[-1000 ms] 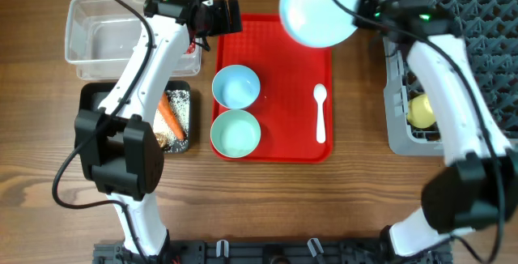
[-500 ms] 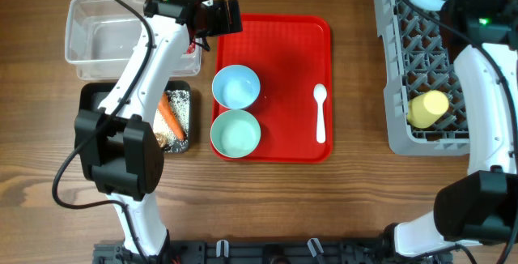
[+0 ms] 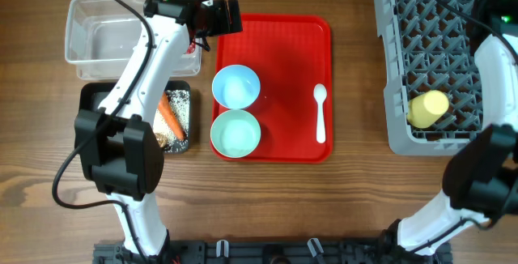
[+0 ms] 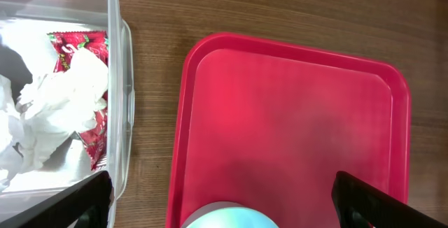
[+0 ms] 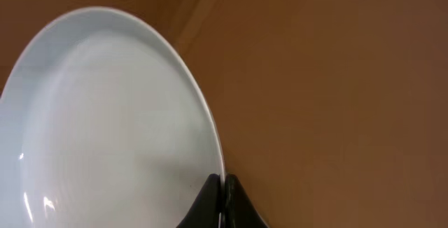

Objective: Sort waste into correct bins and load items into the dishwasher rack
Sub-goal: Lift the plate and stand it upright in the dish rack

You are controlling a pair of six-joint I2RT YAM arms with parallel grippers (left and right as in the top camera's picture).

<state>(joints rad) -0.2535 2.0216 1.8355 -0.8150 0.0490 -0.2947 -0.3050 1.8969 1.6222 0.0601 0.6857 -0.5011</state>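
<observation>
Right pincer (image 5: 222, 189) gripping plate (image 5: 105, 130) rim near table's far right corner; left pincer (image 4: 220, 193) hanging wide open, empty, over red tray (image 4: 294, 116).

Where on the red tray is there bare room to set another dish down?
The red tray's upper part is bare, from top rim to the light blue bowl. A bare strip runs between the bowls and the white spoon. Lower left is crowded: the pale green bowl sits right below the blue one.

The light blue plate (image 5: 105, 130) looks smooth and glossy. The red tray (image 4: 294, 130) is matt plastic on a wood-grain table (image 4: 245, 4); the tub (image 4: 124, 60) is clear plastic.
</observation>
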